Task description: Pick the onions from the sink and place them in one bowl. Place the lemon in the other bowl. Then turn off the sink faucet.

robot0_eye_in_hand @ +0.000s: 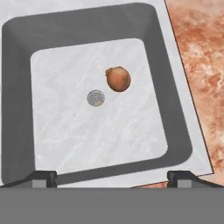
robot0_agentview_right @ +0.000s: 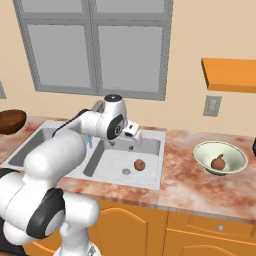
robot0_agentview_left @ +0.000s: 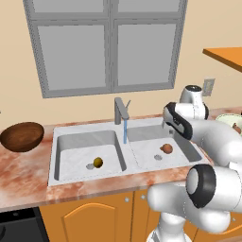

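Note:
One onion (robot0_eye_in_hand: 118,79) lies in the right basin of the sink (robot0_agentview_left: 85,131), beside the round drain (robot0_eye_in_hand: 95,98); I also see this onion (robot0_agentview_left: 166,148) (robot0_agentview_right: 139,164) from the base. My gripper (robot0_eye_in_hand: 112,177) hangs open above that basin, looking down, with nothing between its fingertips (robot0_eye_in_hand: 43,177). A second onion (robot0_agentview_right: 218,162) rests in the pale green-white bowl (robot0_agentview_right: 220,150) on the counter to the right. The lemon (robot0_agentview_left: 98,162) sits in the left basin. The dark brown bowl (robot0_agentview_left: 22,136) stands empty on the counter, left of the sink. Water runs from the faucet (robot0_agentview_left: 121,111).
The marbled reddish counter (robot0_agentview_right: 180,175) surrounds the sink. A window fills the wall behind the faucet. An orange shelf (robot0_agentview_right: 229,74) juts from the wall at upper right. My own arm (robot0_agentview_right: 55,150) hides much of the left basin in the right base view.

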Robot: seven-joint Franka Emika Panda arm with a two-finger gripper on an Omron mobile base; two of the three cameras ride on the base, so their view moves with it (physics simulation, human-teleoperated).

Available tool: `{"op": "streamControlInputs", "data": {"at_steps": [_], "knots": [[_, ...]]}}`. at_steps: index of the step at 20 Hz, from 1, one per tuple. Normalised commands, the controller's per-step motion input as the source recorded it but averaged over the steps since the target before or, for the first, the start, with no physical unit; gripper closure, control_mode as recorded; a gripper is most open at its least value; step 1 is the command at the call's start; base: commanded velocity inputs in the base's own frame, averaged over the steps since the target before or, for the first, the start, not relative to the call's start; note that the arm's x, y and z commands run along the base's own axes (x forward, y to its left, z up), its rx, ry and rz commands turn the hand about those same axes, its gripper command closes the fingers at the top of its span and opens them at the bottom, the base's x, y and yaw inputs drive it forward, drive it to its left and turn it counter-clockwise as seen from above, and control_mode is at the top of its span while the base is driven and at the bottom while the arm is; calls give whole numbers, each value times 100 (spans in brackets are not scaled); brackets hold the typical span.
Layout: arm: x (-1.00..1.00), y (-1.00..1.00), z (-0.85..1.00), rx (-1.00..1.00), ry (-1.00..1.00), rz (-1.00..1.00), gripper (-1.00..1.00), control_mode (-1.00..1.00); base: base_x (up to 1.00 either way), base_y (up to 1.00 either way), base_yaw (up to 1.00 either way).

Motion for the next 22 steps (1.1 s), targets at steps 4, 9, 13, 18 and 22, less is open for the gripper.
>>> {"op": "streamControlInputs", "data": {"at_steps": [4,9,13,18,22], "knots": [[0,5,-30,0,-7,1,-100,-100,0,0,0],[0,0,-17,0,-10,0,-100,-100,0,0,0],[2,0,-14,0,-9,0,-100,-100,0,0,0],[9,0,0,0,-3,0,-100,-100,0,0,0],[3,0,-5,0,0,0,-100,-100,0,0,0]]}}
